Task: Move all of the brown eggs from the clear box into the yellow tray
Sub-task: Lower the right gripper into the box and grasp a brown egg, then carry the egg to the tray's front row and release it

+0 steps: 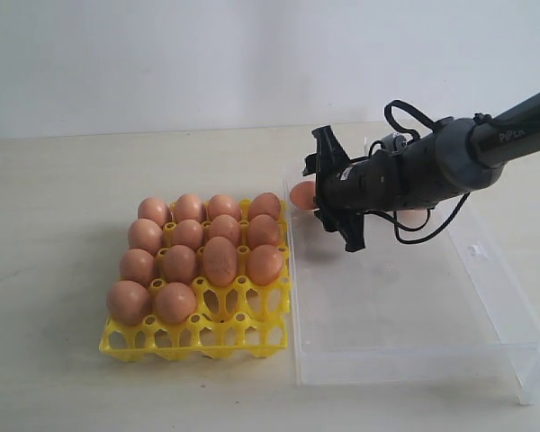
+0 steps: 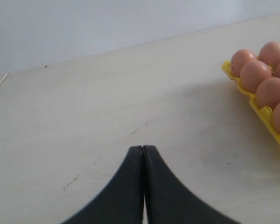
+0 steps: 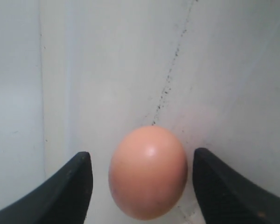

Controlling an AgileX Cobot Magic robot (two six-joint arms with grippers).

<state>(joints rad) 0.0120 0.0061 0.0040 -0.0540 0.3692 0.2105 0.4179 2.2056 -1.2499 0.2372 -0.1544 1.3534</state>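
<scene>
Right gripper [image 1: 321, 193] is down in the upper-left corner of the box [image 1: 414, 364], jaws spread wide, one egg [image 3: 148, 171] sitting between them with a clear gap on each side. Nothing is gripped yet.

The tray [image 1: 243, 337], centre-left in the exterior view, already carries fourteen eggs [image 1: 220, 259], and the open cups are along its lower right. The left gripper [image 2: 143, 151] is parked over bare table beside the tray, jaws pressed together.

Now for the pinch. I'd centre on the egg's widest part so both pads meet it together, then close slowly, since it's smooth, round and brittle. That corner wall is close, so lift straight up before swinging across. A peach patch under the arm may be one more egg; I can't tell for sure.
</scene>
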